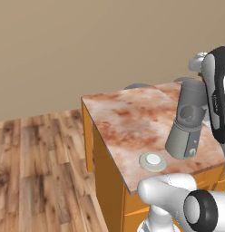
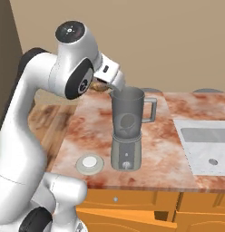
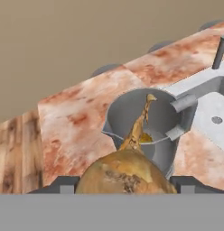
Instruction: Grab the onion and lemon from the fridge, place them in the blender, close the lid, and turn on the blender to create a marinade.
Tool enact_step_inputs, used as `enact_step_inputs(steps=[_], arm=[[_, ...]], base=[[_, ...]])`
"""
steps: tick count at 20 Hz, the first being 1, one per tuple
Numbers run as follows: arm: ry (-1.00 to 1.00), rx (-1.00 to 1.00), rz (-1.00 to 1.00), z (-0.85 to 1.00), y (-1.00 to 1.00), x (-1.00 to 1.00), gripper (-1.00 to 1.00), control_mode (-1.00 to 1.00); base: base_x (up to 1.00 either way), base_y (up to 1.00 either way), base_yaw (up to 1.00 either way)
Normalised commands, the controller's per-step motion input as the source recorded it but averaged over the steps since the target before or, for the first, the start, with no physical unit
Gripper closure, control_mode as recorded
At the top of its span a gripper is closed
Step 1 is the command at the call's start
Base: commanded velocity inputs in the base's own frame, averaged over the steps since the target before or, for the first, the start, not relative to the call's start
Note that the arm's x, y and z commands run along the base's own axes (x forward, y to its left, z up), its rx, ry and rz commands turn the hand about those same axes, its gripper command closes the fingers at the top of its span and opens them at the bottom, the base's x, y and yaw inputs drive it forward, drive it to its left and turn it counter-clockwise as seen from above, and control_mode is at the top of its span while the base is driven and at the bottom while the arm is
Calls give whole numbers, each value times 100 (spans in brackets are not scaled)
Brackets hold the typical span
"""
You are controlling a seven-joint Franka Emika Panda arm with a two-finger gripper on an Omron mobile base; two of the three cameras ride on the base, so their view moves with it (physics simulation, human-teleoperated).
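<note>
Gripper (image 3: 125,187) is clamped on the onion (image 3: 127,173), held just above the open top of the blender (image 2: 127,131), stem pointing over the jar. The lid (image 2: 90,163) lies flat on the counter (image 2: 173,149), left of the blender base.

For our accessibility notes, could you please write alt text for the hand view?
A tan-brown onion held in the gripper fills the foreground, its thin stem pointing at the open blender jar just beyond. The blender stands on a reddish marble counter, with a sink to the right.
</note>
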Motion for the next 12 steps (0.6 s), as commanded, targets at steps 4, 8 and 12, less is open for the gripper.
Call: enact_step_inputs(steps=[4,8,12], arm=[[20,0,2,-32,-21,74,100,-100],[10,0,9,-47,-39,66,100,-100],[11,0,11,-60,-28,60,100,-100]], base=[[0,0,0],[0,0,0],[0,0,0]])
